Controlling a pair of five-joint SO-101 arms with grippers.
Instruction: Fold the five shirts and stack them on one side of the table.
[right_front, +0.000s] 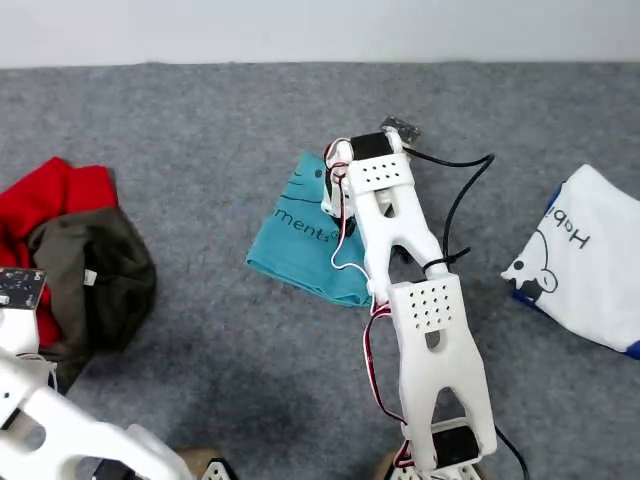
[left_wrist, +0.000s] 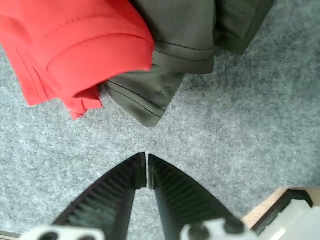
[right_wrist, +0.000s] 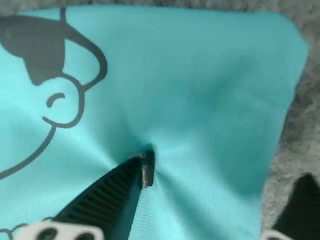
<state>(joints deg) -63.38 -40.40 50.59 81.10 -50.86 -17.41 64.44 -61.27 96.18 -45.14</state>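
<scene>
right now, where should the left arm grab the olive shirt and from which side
Probably the hemmed corner of the olive shirt, which juts out flat past the red shirt toward the left gripper. Come from the bare table side; the jaws are shut now.

A grey, felt-like mat (right_front: 250, 350) is lying under soft even light, a plain white wall (right_front: 300, 30) is bordering its far edge, and a strip of pale wood (left_wrist: 260, 217) is showing past one side.

Dark lettering crosses the teal shirt (right_front: 300, 235) at the middle of the table (right_front: 200, 380), partly under the right arm (right_front: 400, 230). Black lettering curves on the white shirt (right_front: 600, 270) at the right edge. A small label (right_front: 90, 277) on the dark olive shirt (right_front: 115, 265), left edge, seems too small to read.
</scene>
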